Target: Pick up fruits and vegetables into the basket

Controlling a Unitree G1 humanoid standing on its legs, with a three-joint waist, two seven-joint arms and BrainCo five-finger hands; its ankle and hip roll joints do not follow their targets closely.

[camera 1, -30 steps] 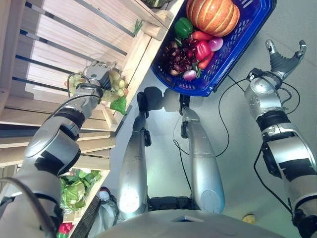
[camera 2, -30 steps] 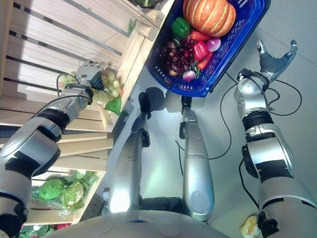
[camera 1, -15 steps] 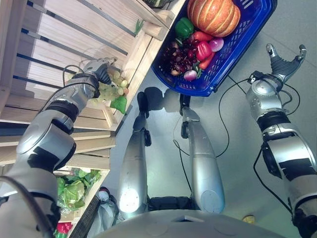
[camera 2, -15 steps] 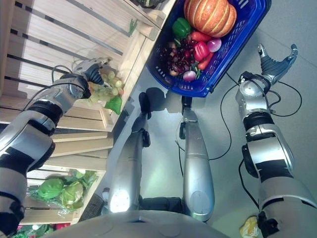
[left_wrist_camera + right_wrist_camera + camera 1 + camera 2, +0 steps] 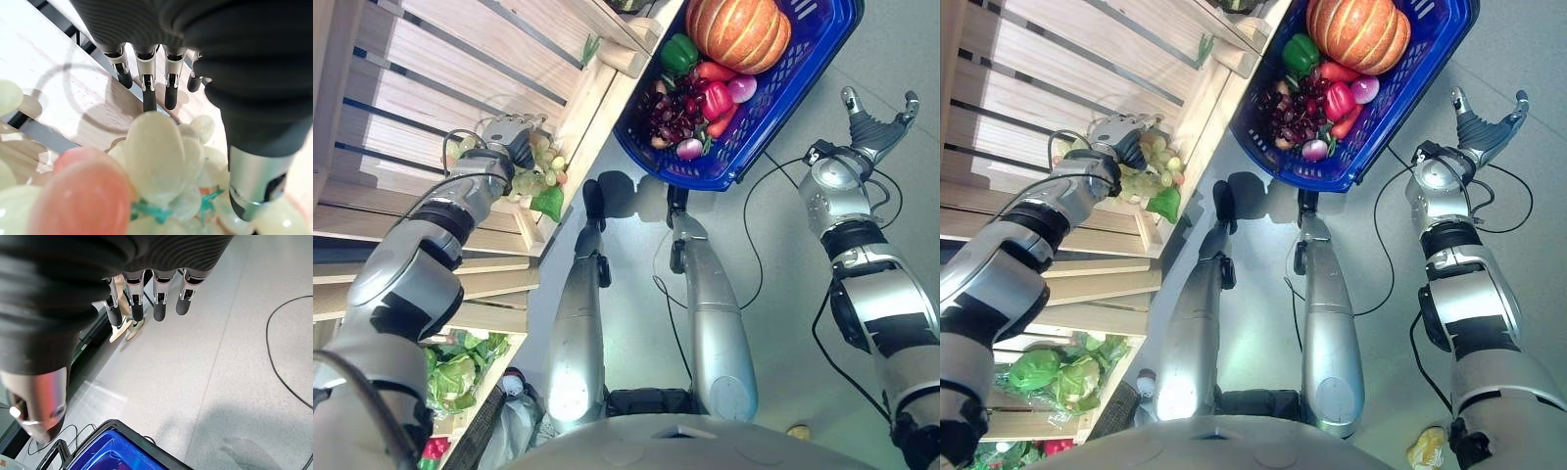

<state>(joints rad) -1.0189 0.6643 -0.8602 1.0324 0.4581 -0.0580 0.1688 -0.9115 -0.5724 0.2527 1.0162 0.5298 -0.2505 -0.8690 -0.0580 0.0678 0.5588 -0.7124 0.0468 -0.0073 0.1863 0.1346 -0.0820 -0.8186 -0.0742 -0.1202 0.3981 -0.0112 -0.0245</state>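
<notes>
Nearest the camera, at 7 o'clock in the eye views, a bag of cabbages (image 5: 460, 370) lies on a low wooden shelf.

Further out at 10 o'clock, the left hand (image 5: 512, 144) reaches into a wooden crate (image 5: 470, 93) and rests against a bunch of green grapes (image 5: 540, 168) at the crate's near corner. A green leaf (image 5: 548, 206) hangs from the bunch over the crate edge. In the left wrist view the fingers (image 5: 148, 85) extend nearly straight over the crate's slats, with the thumb (image 5: 252, 183) apart beside the grapes (image 5: 156, 161); the hand is open around the bunch and not curled onto it. A pink fruit (image 5: 83, 193) sits just beside the green ones.

At 2 o'clock the right hand (image 5: 874, 122) is held over the grey floor (image 5: 783, 264), fingers spread and relaxed, holding nothing. Its wrist view shows the straight fingers (image 5: 159, 301) above the floor, the basket rim (image 5: 112, 450) below them, and a person's shoes (image 5: 126, 330) in the distance.

Farthest, at 12 to 1 o'clock, the blue basket (image 5: 773, 103) stands on the floor against the crate. It holds a pumpkin (image 5: 737, 31), a green pepper (image 5: 678, 53), a red pepper (image 5: 715, 98), dark grapes (image 5: 668, 113), a carrot (image 5: 722, 119) and two small purple bulbs (image 5: 740, 88).
</notes>
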